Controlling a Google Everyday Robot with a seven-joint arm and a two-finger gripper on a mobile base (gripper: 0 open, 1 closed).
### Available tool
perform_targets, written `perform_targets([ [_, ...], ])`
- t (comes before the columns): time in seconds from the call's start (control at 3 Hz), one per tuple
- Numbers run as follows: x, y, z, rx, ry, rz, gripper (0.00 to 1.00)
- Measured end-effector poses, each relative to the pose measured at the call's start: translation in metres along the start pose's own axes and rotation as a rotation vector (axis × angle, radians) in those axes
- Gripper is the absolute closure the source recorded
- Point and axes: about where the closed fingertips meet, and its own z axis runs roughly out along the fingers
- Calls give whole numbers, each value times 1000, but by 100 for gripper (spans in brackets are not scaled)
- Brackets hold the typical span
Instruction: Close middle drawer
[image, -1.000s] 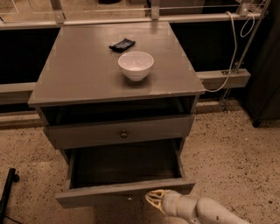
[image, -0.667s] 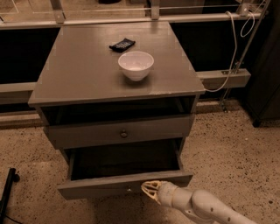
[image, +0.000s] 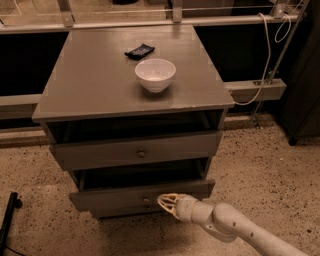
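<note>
The middle drawer (image: 115, 197) is the grey-brown one with a small round knob (image: 146, 200), second from the top of the cabinet (image: 90, 85). It stands pulled out a short way, with a dark gap above its front. My gripper (image: 165, 202) is low at the centre, its fingers together, tip against the drawer front just right of the knob. It holds nothing. The arm (image: 235, 230) comes in from the lower right.
The drawer above (image: 100, 152) with a round knob (image: 141, 153) also sticks out slightly. A white bowl (image: 155, 74) and a small dark object (image: 139, 51) sit on the cabinet top. A white cable (image: 262, 60) hangs at the right. A black leg (image: 7, 220) stands on the speckled floor at lower left.
The middle drawer has slid well into the cabinet, with far less of its inside showing. My gripper has moved forward with it, staying against the front.
</note>
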Motion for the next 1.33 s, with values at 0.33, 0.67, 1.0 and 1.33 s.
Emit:
perform_targets([
  [0.33,11,-18,13,17,-16,-26,100],
  [0.67,19,-36,24,27,-15,-42,100],
  [1.0,19,-52,36,31,-10,-68,100],
  [1.33,10,-68,52,34,-20,-102,100],
])
